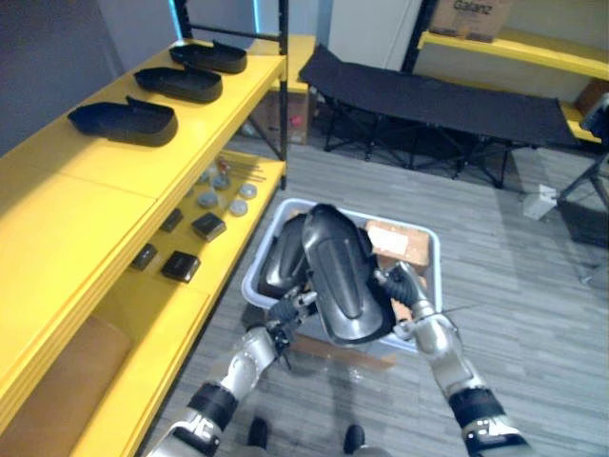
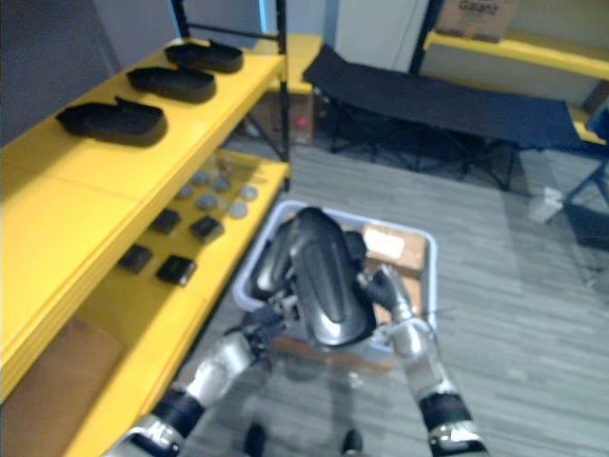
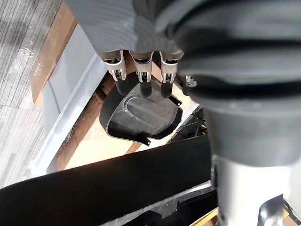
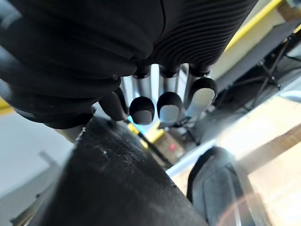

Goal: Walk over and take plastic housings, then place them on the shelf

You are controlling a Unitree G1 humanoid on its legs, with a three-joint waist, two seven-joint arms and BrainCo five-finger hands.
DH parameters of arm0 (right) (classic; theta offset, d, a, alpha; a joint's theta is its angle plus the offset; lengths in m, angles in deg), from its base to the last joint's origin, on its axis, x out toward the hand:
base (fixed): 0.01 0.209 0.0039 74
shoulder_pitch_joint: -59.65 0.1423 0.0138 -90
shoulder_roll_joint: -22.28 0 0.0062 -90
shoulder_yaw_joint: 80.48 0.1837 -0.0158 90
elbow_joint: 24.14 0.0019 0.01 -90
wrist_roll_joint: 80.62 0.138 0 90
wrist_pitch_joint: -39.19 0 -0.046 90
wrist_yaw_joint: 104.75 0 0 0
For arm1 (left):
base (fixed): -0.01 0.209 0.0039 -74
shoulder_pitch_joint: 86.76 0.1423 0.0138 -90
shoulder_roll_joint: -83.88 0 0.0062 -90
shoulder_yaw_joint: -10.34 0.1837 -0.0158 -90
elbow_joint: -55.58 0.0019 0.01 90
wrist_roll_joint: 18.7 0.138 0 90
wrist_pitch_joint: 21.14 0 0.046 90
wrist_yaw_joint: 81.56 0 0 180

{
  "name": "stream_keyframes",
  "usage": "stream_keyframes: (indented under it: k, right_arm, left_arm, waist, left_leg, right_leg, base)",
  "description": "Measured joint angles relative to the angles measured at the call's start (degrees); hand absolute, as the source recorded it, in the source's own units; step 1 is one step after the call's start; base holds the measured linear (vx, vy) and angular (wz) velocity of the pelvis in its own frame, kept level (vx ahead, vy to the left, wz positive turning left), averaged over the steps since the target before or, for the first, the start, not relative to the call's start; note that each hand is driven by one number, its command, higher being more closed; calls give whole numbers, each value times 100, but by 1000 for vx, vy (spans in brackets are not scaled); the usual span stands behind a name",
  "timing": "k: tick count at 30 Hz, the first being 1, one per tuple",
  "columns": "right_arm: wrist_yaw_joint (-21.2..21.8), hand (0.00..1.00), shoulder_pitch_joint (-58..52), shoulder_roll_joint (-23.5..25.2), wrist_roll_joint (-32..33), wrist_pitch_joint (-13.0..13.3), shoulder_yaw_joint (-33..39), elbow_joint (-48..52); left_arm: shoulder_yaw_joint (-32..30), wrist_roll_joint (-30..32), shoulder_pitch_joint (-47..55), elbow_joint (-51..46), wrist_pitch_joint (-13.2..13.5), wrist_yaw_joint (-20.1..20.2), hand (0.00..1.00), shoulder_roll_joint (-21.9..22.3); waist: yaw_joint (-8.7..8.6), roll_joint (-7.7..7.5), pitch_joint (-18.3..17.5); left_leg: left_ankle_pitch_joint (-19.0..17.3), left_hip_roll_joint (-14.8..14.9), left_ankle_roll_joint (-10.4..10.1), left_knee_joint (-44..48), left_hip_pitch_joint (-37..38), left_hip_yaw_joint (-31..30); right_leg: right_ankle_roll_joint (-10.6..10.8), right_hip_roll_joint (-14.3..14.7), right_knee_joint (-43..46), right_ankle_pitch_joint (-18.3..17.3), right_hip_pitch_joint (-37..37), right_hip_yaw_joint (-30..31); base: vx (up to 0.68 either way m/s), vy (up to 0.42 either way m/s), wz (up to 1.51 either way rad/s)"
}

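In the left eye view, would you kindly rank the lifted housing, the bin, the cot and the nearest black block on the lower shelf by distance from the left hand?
1. Lifted housing, touching the left hand.
2. Bin, just below the hand.
3. Black block, on the lower shelf to the left.
4. Cot, far across the room.

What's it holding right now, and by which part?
A glossy black plastic housing, held by the right hand at its right side edge, above the grey bin.
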Motion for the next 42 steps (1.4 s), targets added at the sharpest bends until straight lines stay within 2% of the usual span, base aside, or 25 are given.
stream_keyframes:
  k: [6,9,14,24,25,34,40,42]
  right_arm:
    - [0,100,-3,0,-13,14,0,-1]
    - [0,100,-4,-1,-49,124,-2,-20]
    - [0,100,-3,-1,-105,233,-104,-45]
    - [22,100,18,-7,-100,286,-304,-172]
    - [28,100,24,-15,-100,286,-366,-172]
    - [146,100,77,-15,-78,292,-482,-170]
    - [141,100,93,23,20,340,-604,-166]
    - [136,100,95,55,33,362,-603,-160]
  left_arm:
    - [-13,69,18,-202,-227,451,0,-10]
    - [186,91,14,-434,-370,624,0,-40]
    - [486,358,13,-485,-570,649,0,-96]
    - [868,752,12,-473,-611,650,0,-231]
    - [881,759,12,-439,-608,650,100,-237]
    - [1077,774,15,-323,-466,561,100,-341]
    - [1065,884,35,-193,-282,347,100,-395]
    - [1058,1031,63,-194,-115,297,100,-411]
  waist:
    - [-6,0,0]
    - [-14,0,0]
    - [-12,-1,-1]
    - [-4,0,-1]
    - [-4,0,-1]
    - [-5,0,-1]
    - [-4,0,-1]
    - [-3,0,-1]
  left_leg:
    - [1,-27,1,0,0,1]
    - [2,-67,3,1,-1,3]
    - [13,-80,19,0,-1,3]
    - [26,-92,35,-1,-10,-7]
    - [26,-94,35,-1,-11,-8]
    - [30,-122,38,-1,-14,-20]
    - [35,-123,44,-3,-14,-24]
    - [34,-123,44,-3,-13,-24]
  right_leg:
    - [16,-29,0,8,2,-2]
    - [39,-68,0,20,5,-2]
    - [49,-80,0,26,6,-4]
    - [54,-86,-9,23,0,-13]
    - [54,-86,-13,23,0,-13]
    - [52,-85,-18,24,1,-23]
    - [53,-85,-18,23,1,-24]
    - [52,-85,-17,22,2,-24]
  base:
    - [0,0,0]
    - [0,0,0]
    - [0,0,0]
    - [0,0,0]
    - [0,0,0]
    - [0,0,0]
    - [0,0,0]
    - [0,0,0]
